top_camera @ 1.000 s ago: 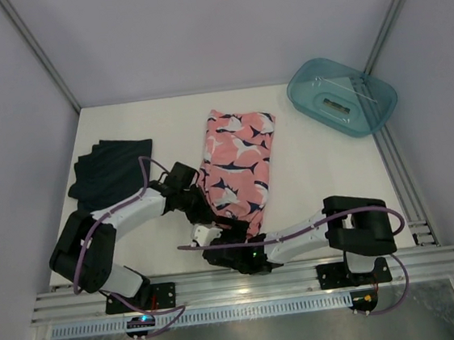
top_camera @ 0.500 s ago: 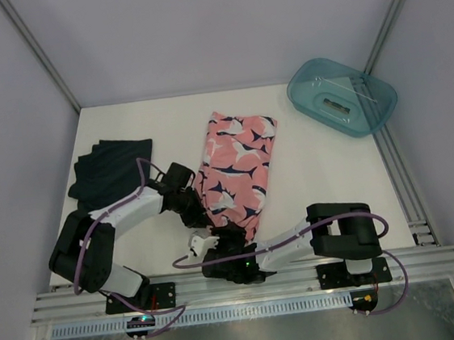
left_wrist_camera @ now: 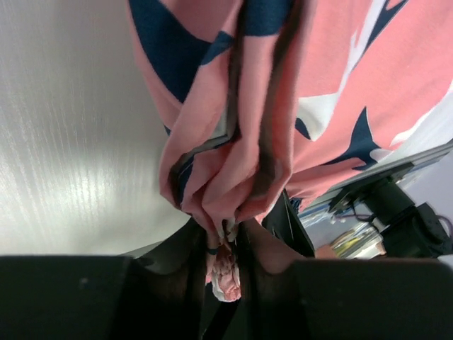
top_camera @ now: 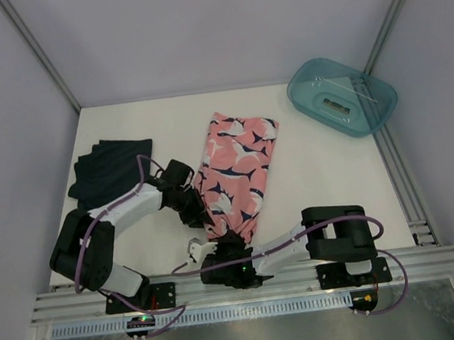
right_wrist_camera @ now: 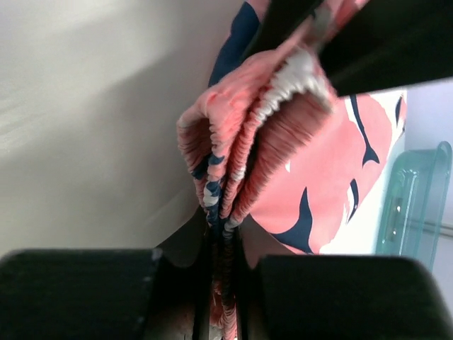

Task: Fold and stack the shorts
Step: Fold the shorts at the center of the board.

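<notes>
The salmon pink shorts (top_camera: 239,165) with navy and white shapes lie lengthwise mid-table, their near end bunched. My left gripper (top_camera: 201,213) is at the near left edge of that bunch. In the left wrist view the left gripper (left_wrist_camera: 225,234) is shut on a gathered fold of the pink shorts (left_wrist_camera: 233,142). My right gripper (top_camera: 222,243) is at the shorts' near end. In the right wrist view the right gripper (right_wrist_camera: 225,227) is shut on the ribbed waistband of the pink shorts (right_wrist_camera: 283,106). The dark shorts (top_camera: 109,170) lie flat at the left, apart from both grippers.
A translucent teal tub (top_camera: 341,95) stands at the back right corner, also seen as the tub (right_wrist_camera: 414,205) in the right wrist view. The table's near edge and metal rail (top_camera: 247,285) run under the right gripper. Frame posts stand at the back corners.
My right gripper shut on the pink shorts' waistband. The left gripper stayed on the bunched fold, its jaws slightly wider.
</notes>
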`<state>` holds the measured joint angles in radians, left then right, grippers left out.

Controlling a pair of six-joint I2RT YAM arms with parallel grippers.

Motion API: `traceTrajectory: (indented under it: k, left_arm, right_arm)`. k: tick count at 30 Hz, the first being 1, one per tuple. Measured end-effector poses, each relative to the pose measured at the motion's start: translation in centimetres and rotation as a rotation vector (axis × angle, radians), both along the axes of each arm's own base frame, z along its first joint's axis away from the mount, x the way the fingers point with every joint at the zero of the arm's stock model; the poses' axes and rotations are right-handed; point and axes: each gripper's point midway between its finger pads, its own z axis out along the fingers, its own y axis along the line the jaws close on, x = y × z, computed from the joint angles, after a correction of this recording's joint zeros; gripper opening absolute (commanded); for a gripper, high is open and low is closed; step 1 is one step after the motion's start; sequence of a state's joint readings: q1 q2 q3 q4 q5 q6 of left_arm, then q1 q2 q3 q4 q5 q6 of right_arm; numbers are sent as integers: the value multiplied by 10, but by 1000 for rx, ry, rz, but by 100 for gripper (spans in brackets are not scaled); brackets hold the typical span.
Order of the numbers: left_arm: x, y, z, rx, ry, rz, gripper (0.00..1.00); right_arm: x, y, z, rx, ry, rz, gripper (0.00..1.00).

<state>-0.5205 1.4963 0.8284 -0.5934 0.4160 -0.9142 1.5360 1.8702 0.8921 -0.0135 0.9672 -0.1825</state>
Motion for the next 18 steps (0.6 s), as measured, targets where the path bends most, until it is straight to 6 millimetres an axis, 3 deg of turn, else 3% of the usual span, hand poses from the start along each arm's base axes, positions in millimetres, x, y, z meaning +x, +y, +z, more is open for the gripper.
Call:
traceTrajectory:
  k: [4, 9, 14, 18]
  left_arm:
    - [11, 8, 11, -7, -22, 24, 41]
    - [74, 56, 57, 41, -229, 194, 48]
    - [133, 110, 115, 94, -443, 337, 50]
    - [149, 140, 124, 123, -477, 391, 50]
  right_arm:
    - [-14, 6, -2, -15, 61, 36, 4]
    - [-44, 13, 13, -22, 204, 46, 4]
    - [-67, 35, 70, 45, 353, 36, 4]
    - [-73, 47, 129, 99, 423, 24, 4]
